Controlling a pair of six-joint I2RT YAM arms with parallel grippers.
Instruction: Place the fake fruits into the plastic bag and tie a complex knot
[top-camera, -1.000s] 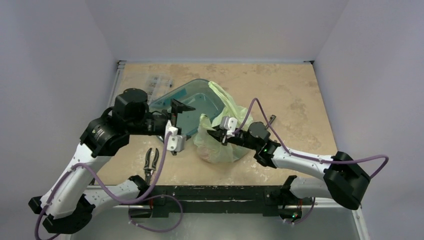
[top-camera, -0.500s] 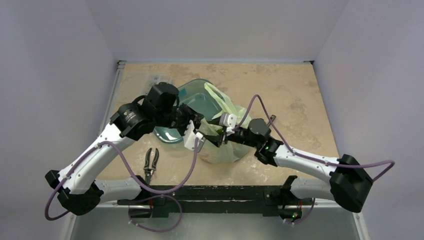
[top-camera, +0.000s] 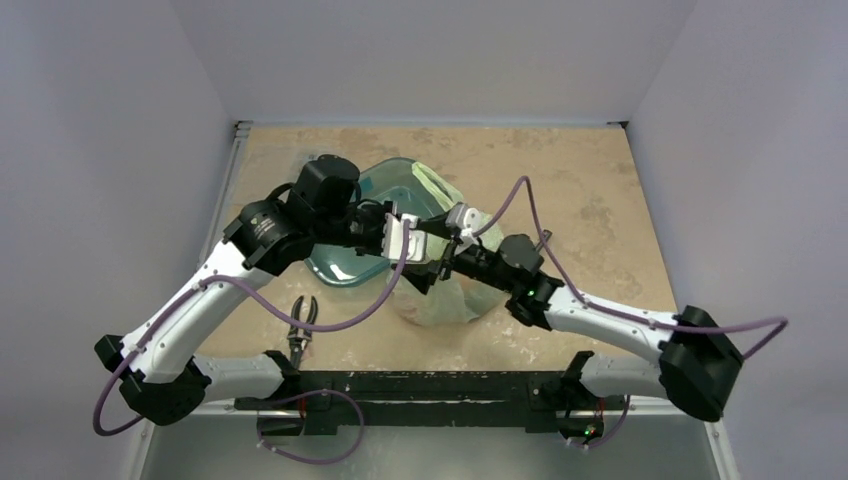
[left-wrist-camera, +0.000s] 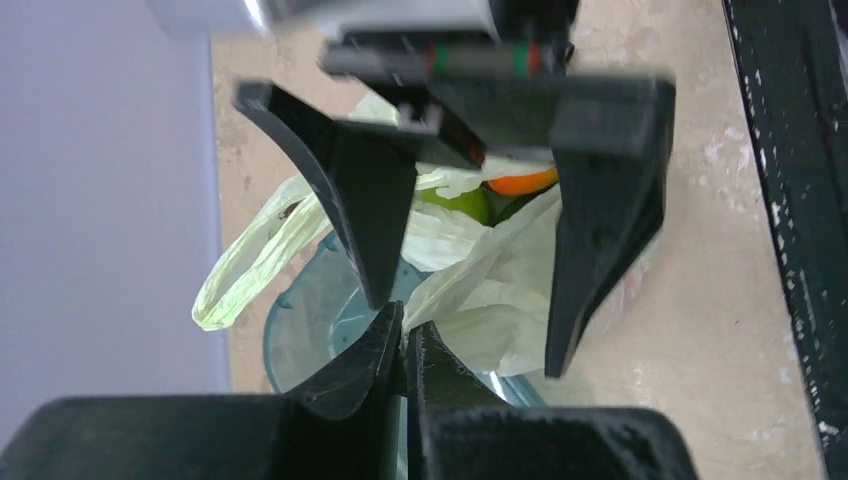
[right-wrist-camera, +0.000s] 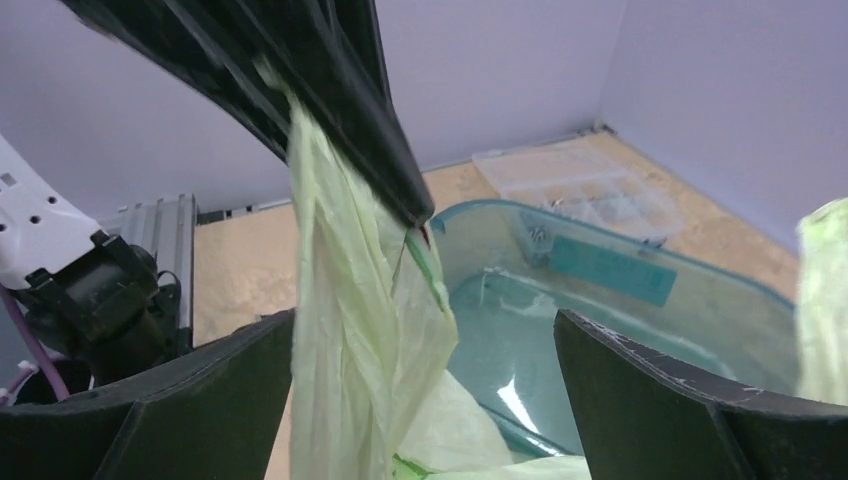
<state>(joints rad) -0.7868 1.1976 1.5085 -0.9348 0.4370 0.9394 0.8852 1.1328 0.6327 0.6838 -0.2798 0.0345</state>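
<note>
The pale green plastic bag (top-camera: 447, 298) stands in the middle of the table, against the teal tub. My left gripper (top-camera: 424, 243) is shut on a twisted strip of the bag's top (right-wrist-camera: 340, 300), which hangs taut from its fingertips. In the left wrist view the pinch (left-wrist-camera: 405, 335) shows plastic between the closed pads. My right gripper (right-wrist-camera: 425, 400) stands wide open around that strip, which runs close to its left finger (right-wrist-camera: 200, 400). An orange fruit (left-wrist-camera: 520, 183) and a green one (left-wrist-camera: 462, 205) show inside the bag mouth. The bag's other handle (top-camera: 432, 182) lies loose over the tub.
The translucent teal tub (top-camera: 345, 268) sits just behind and left of the bag. Black pliers (top-camera: 300, 320) lie near the front left. A clear parts box (right-wrist-camera: 580, 185) rests at the back left, beyond the tub. Both arms crowd over the bag.
My left gripper swung right from beside the tub and shut on the bag's top. The right gripper, shut on the bag before, has opened and released it.
</note>
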